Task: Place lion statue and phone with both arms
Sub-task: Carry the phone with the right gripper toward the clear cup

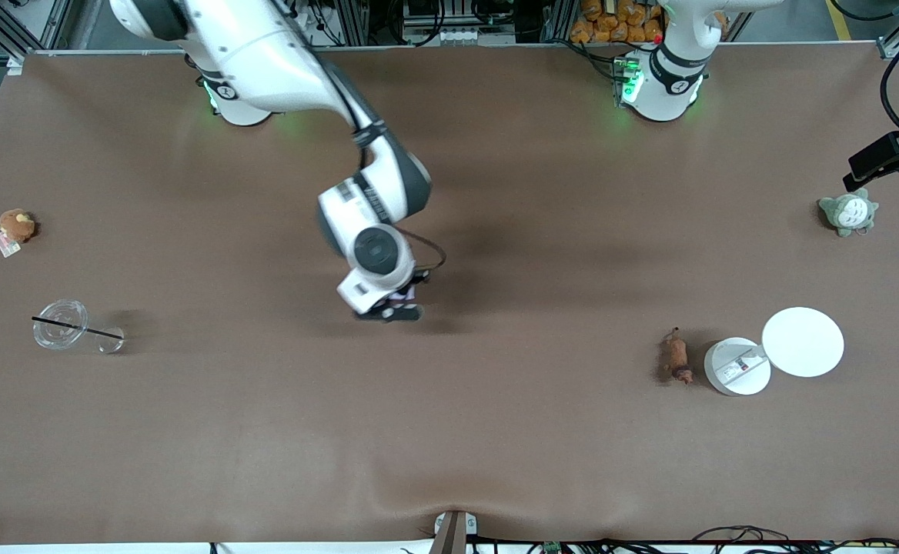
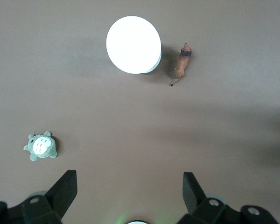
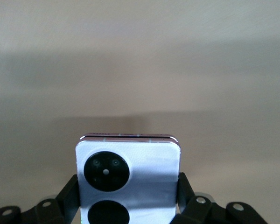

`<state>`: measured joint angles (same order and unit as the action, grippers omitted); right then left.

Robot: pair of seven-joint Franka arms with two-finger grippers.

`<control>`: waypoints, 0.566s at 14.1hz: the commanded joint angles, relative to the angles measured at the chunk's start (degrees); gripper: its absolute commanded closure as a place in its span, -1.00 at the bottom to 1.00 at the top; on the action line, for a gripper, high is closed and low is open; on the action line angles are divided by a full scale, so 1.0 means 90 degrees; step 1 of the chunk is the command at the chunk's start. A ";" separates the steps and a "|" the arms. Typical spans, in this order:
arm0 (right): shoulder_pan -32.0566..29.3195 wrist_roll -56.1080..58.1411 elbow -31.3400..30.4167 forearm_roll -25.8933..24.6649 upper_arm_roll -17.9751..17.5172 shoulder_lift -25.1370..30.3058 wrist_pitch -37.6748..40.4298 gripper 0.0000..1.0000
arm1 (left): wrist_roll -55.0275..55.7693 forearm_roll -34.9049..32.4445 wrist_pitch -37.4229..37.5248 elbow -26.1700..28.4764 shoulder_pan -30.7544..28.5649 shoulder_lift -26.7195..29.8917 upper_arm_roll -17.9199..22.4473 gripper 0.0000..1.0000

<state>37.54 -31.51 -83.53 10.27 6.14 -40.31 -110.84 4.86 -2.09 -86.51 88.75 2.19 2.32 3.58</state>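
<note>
Right wrist view, phone (image 3: 130, 182) clamped in right jaws; left jaws apart

The right arm reaches out over the middle of the worktop, its right gripper (image 1: 397, 308) pointing down with fingers (image 3: 186, 189) clamped on the phone (image 3: 130, 179). The left gripper (image 2: 129, 189) hangs spread wide, its arm waiting

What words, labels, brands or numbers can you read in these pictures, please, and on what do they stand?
No text is readable.
White round base beside the lion statue: a label, too small.
Brown plush toy: a tag, too small.
Phone between the right gripper's fingers: none visible.
</note>
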 commanded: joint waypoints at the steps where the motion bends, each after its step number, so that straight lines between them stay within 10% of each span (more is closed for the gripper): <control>1: -0.0858 0.0433 0.0053 0.0099 -0.0106 0.0338 0.0333 1.00 | -0.0101 0.0095 -0.0279 0.0060 0.0001 0.0055 -0.0008 -1.00; 8: -0.2762 0.2056 -0.0044 -0.0640 -0.0067 0.0328 0.0500 1.00 | -0.0101 0.0086 -0.0349 0.0051 0.0020 -0.0111 -0.0017 -1.00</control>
<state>15.55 -13.88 -82.98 8.05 6.60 -37.84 -106.51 4.84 -2.09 -89.22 89.06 2.45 0.83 3.33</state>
